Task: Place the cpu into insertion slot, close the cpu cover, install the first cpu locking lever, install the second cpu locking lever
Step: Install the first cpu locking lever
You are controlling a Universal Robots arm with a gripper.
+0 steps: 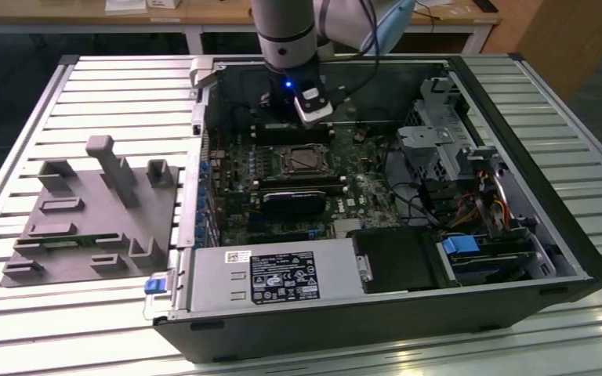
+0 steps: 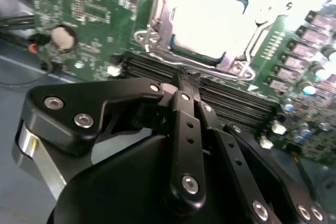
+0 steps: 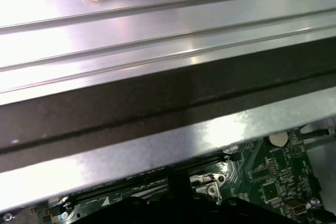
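The cpu (image 2: 210, 17) lies in the insertion slot (image 1: 303, 160) on the green motherboard, its silvery top glaring bright in the second wrist view. The cpu cover (image 2: 157, 30), a metal frame, lies flat around the chip's edges. A thin lever wire (image 2: 149, 38) runs along one side of the frame; whether it is latched I cannot tell. My gripper (image 2: 185, 80) hovers over the memory slots just beside the socket, its black fingers pressed together with nothing visible between them. In the exterior view the gripper (image 1: 288, 125) hangs inside the open case, just behind the socket.
The open computer case (image 1: 552, 235) lies on a slatted metal table. A grey power supply (image 1: 270, 278) and a black block (image 1: 406, 258) sit at the near side. The drive cage and cables (image 1: 447, 149) crowd the exterior view's right. A grey fixture (image 1: 92, 211) lies outside, on the exterior view's left.
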